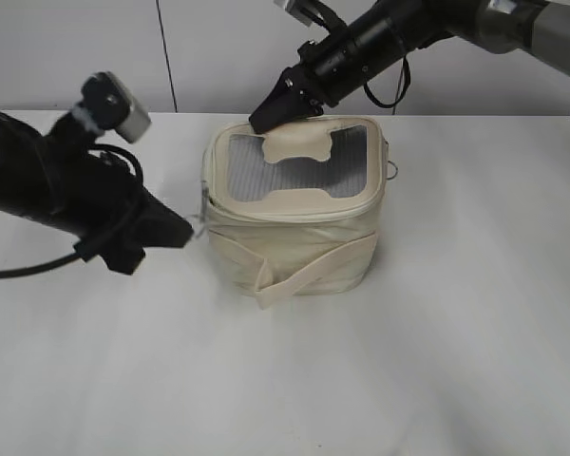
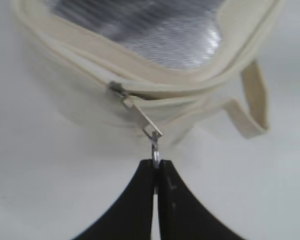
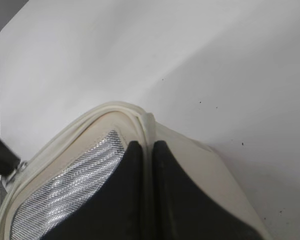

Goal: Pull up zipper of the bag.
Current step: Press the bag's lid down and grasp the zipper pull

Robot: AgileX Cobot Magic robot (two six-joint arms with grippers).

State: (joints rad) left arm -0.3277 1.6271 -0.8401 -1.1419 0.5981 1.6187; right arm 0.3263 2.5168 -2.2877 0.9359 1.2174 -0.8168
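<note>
The cream bag stands mid-table, its grey window panel facing up. My left gripper is at its left side. In the left wrist view the jaws are shut on the ring of a silver zipper pull, which hangs from the zipper track under the lid rim. My right gripper is at the lid's back left corner. In the right wrist view its jaws are pinched on the lid's rim seam. A second pull ring hangs at the bag's right side.
The white table lies around the bag. A loose cream strap end hangs at the bag's front; the strap loop also shows in the left wrist view. A grey wall runs behind the table.
</note>
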